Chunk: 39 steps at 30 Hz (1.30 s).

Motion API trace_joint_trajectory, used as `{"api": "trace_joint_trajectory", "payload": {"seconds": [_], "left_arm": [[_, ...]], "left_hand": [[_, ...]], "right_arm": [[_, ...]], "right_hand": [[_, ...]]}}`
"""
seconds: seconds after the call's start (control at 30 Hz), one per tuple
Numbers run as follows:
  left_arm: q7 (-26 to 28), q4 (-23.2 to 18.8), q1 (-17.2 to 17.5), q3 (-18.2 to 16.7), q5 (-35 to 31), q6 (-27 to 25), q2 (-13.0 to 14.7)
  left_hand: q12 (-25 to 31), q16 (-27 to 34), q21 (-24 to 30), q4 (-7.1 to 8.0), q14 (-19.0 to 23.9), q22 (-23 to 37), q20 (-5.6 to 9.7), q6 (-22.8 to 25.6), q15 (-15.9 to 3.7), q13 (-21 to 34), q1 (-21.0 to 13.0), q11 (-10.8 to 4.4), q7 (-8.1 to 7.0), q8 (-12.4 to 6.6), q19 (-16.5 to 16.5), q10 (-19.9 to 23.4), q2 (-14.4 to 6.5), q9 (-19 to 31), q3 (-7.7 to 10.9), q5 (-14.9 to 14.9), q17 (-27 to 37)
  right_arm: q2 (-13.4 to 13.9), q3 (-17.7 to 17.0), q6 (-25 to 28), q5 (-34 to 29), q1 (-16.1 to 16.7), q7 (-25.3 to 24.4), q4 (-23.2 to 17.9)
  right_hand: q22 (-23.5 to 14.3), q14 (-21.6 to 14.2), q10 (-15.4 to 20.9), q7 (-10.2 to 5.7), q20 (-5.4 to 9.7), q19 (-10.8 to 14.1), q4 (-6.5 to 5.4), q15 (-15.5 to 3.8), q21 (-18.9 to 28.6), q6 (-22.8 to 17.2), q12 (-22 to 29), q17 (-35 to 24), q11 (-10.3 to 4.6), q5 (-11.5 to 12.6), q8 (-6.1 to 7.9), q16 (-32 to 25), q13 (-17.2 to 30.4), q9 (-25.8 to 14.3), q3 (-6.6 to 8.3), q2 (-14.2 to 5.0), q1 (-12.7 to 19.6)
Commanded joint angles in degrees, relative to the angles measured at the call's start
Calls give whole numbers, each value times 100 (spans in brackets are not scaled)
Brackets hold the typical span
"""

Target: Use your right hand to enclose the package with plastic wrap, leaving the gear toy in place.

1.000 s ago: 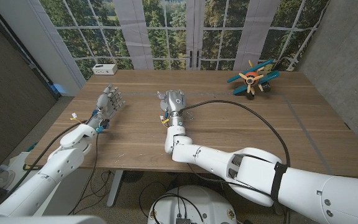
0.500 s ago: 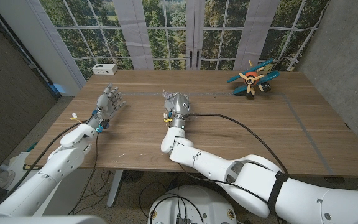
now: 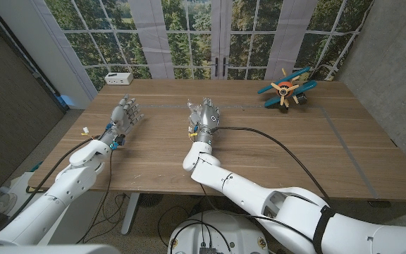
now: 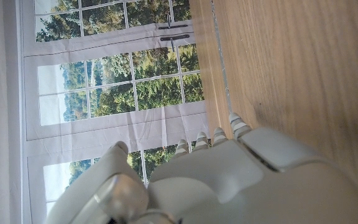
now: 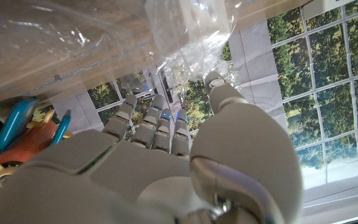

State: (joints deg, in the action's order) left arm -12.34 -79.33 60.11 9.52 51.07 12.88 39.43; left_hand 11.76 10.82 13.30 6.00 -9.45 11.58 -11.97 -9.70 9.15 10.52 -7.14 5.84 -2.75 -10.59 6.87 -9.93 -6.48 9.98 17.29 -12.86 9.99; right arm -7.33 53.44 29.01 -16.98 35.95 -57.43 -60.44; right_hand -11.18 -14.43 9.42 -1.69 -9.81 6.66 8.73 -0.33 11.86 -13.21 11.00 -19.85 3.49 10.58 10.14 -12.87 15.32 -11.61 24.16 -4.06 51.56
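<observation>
A: R hand (image 3: 206,116) status?

B: Sits mid-table in the head view, fingers reaching up toward the windows. A sheet of clear plastic wrap (image 5: 185,37) hangs at the fingertips (image 5: 219,82) in the right wrist view, crinkled, w/ the thumb tip right against its edge. Not pinched, just touching the thumb, other fingers a bit spread. So: open, not grasping the wrap.

A: Can you see the wrap from the head cam?

B: Barely. A faint glint near the hand's tips, around the far side of the hand. Too thin and see-through to trace its outline there.

A: Package?

B: Can't make one out. A small white box (image 3: 118,77) w/ dark spots sits at the far left corner of the table (image 3: 259,152), well apart from both hands, but can't tell if that's the package.

A: Toy?

B: Blue and orange toy plane (image 3: 286,88) at the far right of the table, by the windows, well apart from the R hand. In the right wrist view it's blurred and partly cut by the hand.

A: L hand (image 3: 125,115)?

B: Left side of table, fingers apart, nothing in it. Left wrist view shows the back of the hand (image 4: 229,180) w/ fingertips above bare wood; palm side hidden, so contact w/ the table is unclear.

A: Anything else?

B: Black cable (image 3: 273,137) runs from the R wrist across the wood toward the near edge.
</observation>
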Motion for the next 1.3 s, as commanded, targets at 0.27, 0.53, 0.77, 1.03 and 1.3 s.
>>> {"api": "trace_joint_trajectory", "payload": {"seconds": [0.27, 0.53, 0.77, 1.03, 1.3], "left_arm": [[115, -184, 229, -101, 48, 53, 34], [150, -242, 311, -149, 65, 73, 50], [190, -270, 386, -200, 89, 98, 46], [237, -296, 455, -247, 98, 121, 47], [230, -266, 412, -230, 78, 99, 44]], "left_hand": [[-5, 31, 17, -5, 36, 26, -16, -446, 17, 29, -54, 2, -21, -8, -23, -496, -8, 24, 36, 25, 29], [-1, 28, 18, -8, 47, 26, -15, -447, 21, 29, -60, 5, -19, -8, -26, -486, -15, 24, 44, 28, 29], [-1, 26, 19, -11, 57, 26, -15, -448, 12, 29, -65, 3, -16, -8, -28, -487, -20, 24, 50, 31, 29], [-2, 18, 19, -15, 58, 26, -16, -450, -11, 29, -72, -1, -20, -7, -30, -488, -24, 24, 59, 36, 29], [-2, 16, 20, -19, 67, 25, -16, -450, -19, 29, -75, -4, -25, -7, -34, -488, -23, 24, 64, 39, 30]], "right_arm": [[1166, 1009, 1062, -431, -396, 1706, -1572], [736, 1169, 693, -793, -652, 1218, -681], [223, 1416, 913, -992, -1100, 1229, 396], [-424, 1595, 830, -930, -1505, 960, 1885], [-1015, 1440, -199, -467, -1716, -303, 3445]], "right_hand": [[-12, 526, -325, -96, -160, -274, -258, 191, -2, -196, 99, -106, 84, 9, 194, 69, 26, -10, -438, 382, -788], [1, 205, 128, -316, -110, 40, -72, 24, 141, -914, 292, -78, -172, 138, 395, -94, -5, -7, -442, 414, -613], [17, 85, 384, -432, -62, 212, 42, -65, 181, -1151, 364, -27, -266, 227, 386, -133, -35, 3, -443, 476, -361], [26, 66, 380, -492, -11, 357, 91, -136, 211, -1382, 331, 16, -383, 379, 409, -128, -68, 2, -429, 529, -92], [35, -787, 1881, -452, 289, 970, 36, -552, 331, -3810, 673, 47, -799, 476, 1122, -488, -180, 2, -259, 222, 592]]}}
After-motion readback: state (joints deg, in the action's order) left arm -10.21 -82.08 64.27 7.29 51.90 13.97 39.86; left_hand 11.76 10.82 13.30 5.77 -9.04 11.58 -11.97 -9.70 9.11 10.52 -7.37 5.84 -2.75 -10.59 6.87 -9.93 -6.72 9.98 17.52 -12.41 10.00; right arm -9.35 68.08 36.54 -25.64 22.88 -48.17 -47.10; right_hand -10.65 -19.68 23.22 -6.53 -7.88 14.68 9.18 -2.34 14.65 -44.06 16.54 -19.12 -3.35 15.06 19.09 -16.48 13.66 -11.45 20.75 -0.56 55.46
